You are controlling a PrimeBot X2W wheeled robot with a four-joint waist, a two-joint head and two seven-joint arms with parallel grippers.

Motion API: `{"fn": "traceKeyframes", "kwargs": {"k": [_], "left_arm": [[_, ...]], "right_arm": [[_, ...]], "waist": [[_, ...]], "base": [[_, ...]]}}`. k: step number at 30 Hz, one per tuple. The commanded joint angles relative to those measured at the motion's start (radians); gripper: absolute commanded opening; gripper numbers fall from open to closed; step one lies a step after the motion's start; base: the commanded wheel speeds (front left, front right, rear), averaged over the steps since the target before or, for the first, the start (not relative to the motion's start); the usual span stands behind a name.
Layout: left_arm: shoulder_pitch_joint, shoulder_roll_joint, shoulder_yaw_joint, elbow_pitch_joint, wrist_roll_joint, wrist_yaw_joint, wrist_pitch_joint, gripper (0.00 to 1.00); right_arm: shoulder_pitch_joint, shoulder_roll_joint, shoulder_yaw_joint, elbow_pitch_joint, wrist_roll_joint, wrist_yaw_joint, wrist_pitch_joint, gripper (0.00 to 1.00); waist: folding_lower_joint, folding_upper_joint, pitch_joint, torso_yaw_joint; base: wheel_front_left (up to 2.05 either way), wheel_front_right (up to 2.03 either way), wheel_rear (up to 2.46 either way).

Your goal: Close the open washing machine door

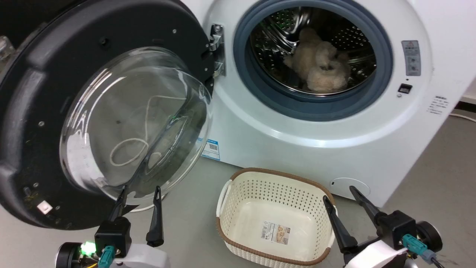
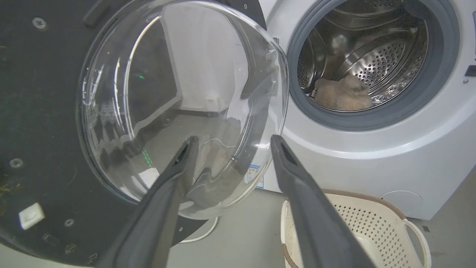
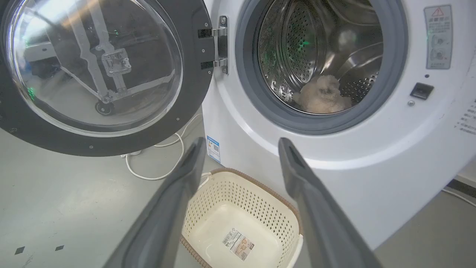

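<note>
Door flung wide to the left, both my sets of fingers released.

The washing machine door (image 1: 33, 123) takes up the left of the head view. Its inner face and glass bowl bulge toward me, its hinge (image 1: 217, 48) stands upright at its right edge, and its top and left rim are cut off. My left fingers (image 1: 156, 208) are spread at the lower left, their tips in front of the glass; I cannot tell if they touch it. The washing machine (image 1: 297, 134) fills the upper right, with something pale and fluffy (image 1: 319, 67) in its drum that is hard to make out. My right fingers (image 1: 334, 219) gape at the lower right, holding nothing.
</note>
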Motion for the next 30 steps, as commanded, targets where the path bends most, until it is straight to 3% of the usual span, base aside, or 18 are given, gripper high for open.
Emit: {"fn": "traceKeyframes", "kwargs": {"k": [1,30], "left_arm": [[0.013,0.006,-0.002,-0.005,-0.003,0.008,-0.011,1.00],[0.028,0.031,-0.017,-0.025,-0.001,0.056,-0.072,1.00]], "right_arm": [[-0.019,-0.007,0.008,0.006,0.006,0.000,-0.009,1.00],[-0.018,-0.011,0.063,0.043,0.025,0.001,-0.070,1.00]], "waist": [[0.0000,0.0000,0.000,0.008],[0.0000,0.0000,0.000,0.129]], "base": [[0.00,0.00,0.00],[0.00,0.00,0.00]]}}
